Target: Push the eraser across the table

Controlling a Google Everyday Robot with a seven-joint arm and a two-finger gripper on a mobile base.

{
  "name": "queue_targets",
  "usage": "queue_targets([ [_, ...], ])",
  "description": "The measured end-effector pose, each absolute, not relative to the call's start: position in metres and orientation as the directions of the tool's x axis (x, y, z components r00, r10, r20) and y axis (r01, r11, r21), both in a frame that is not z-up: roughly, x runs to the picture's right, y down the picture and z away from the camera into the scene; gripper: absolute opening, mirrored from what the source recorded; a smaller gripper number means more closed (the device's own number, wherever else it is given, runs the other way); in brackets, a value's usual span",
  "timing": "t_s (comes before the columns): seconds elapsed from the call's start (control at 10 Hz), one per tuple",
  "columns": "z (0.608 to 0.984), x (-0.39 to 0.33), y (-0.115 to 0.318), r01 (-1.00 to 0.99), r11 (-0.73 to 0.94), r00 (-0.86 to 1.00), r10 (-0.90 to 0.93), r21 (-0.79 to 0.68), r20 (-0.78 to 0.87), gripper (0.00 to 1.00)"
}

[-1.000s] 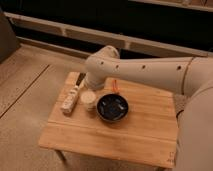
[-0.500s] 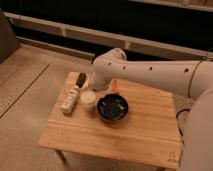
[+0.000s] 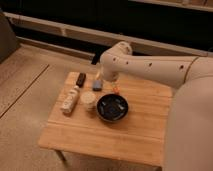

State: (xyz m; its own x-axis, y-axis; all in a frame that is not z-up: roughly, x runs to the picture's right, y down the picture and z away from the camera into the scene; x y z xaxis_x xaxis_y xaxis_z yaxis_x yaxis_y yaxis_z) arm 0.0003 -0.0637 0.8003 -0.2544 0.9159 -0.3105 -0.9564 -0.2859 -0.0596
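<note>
On the table the arm reaches in from the right. A black bowl sits mid-table, its contents unclear, with a bottle to its left and a cup between them. The eraser lies at the far left corner. Further right, past a grey-blue block, is the gripper; I cannot tell its grip.

Table: light wood plank top, matt, seams between the boards showing.
Eraser, at the top's 11 o'clock corner: dark, matt. Bowl, near centre: black, faint gloss. Bottle, at 9 o'clock: cream-white, smooth. Arm: off-white smooth shell with a soft sheen; gripper at its end, over the 12 o'clock edge. Floor: speckled, matt.
</note>
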Motion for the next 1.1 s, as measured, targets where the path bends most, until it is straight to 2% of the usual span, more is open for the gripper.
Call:
queue_targets([
  [0.6,0.880,-0.014,-0.094,-0.946,-0.301,-0.241,0.903,-0.122,-0.357,0.65],
  [1.1,0.888,-0.015,-0.097,-0.943,-0.308,-0.242,0.898,-0.130,-0.368,0.65],
])
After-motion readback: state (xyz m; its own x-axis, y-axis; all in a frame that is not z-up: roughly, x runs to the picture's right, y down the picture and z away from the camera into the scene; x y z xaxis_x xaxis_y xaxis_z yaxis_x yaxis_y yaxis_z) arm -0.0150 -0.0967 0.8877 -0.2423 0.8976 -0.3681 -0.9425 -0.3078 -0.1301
